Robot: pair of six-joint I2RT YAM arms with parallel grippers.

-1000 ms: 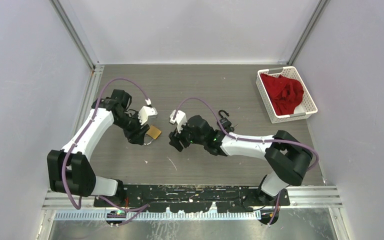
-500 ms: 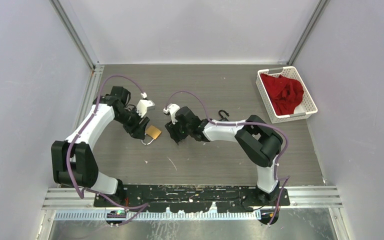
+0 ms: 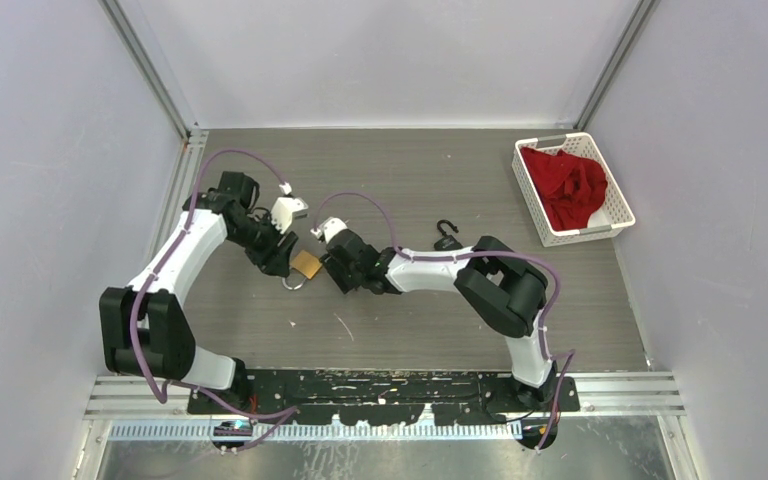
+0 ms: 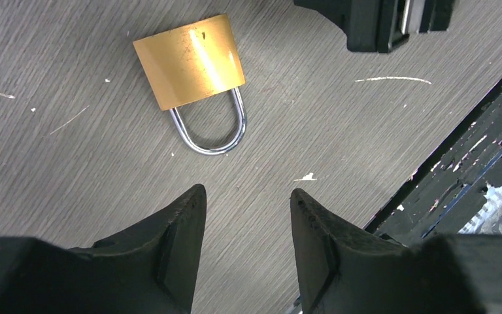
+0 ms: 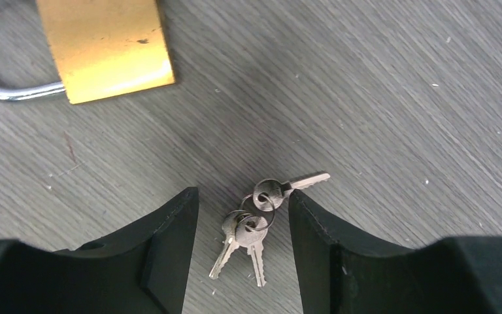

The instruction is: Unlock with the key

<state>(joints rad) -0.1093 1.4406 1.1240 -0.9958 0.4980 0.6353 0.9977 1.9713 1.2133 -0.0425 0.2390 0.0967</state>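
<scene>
Setting: grey wood-grain table [image 3: 410,325], enclosed by pale walls [image 3: 380,60] with metal rails in the rear corners.

1. Left hand [image 4: 245,196]. Stood just left of the padlock, near its shackle end and not touching it. Both black fingers were parted with only bare table between them; nothing was held.

2. Padlock [image 4: 189,62]. Brass body, lying flat on the table at centre-left, between the two hands. Its steel shackle [image 4: 209,131] pointed toward the left hand, with both legs running into the body. No key could be seen in it.

3. Right hand [image 5: 242,195]. Stood just right of the padlock, fingers spread apart and empty, lowered over the keys. Part of its black housing showed beyond the padlock's body in the left wrist view.

4. Keys [image 5: 256,219]. Three small silver keys on a ring, lying on the table just right of the padlock, in the gap between the right hand's fingers. Whether either finger touched them could not be told.

5. Hook [image 3: 447,234]. Small and black, on the table well to the right of the padlock.

6. Basket [image 3: 532,200]. White lattice plastic, far right of the padlock, near the back corner, holding a crumpled red cloth [image 3: 568,188].
</scene>
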